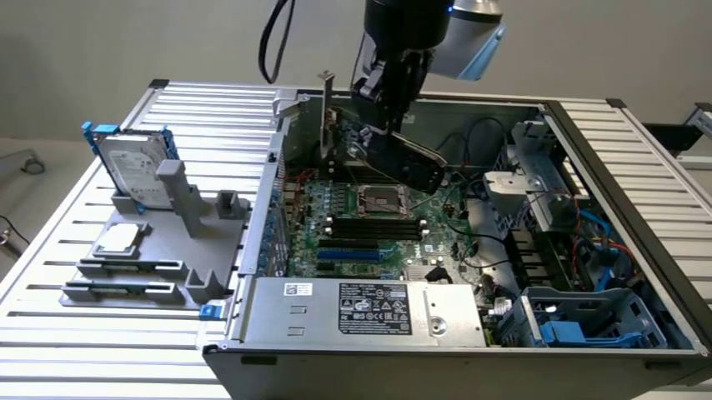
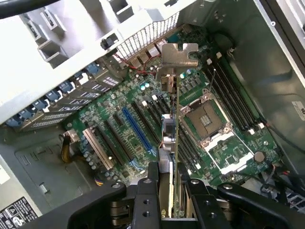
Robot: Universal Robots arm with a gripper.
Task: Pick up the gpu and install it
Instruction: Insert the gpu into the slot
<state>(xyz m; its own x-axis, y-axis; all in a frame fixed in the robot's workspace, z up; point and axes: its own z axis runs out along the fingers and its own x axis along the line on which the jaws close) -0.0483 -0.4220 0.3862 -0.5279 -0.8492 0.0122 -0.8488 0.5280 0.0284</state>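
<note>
Presently, one gpu (image 1: 418, 167) is pinched edge-on by the claw (image 1: 388, 125). Directly beneath the claw, one open computer case (image 1: 445, 371) is found, in which one motherboard (image 1: 333, 207) with one processor socket (image 1: 378, 198) is housed.

Your exterior view sits high and well back, angled down over table (image 1: 200, 117) and open case (image 1: 423, 379). Wrist view looks down past gripper (image 2: 170, 177), close in. Shared: motherboard (image 1: 368, 225).

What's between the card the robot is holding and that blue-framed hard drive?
In the exterior view, the computer case's metal wall and a strip of slatted table separate the gpu from the hard drive.
</note>
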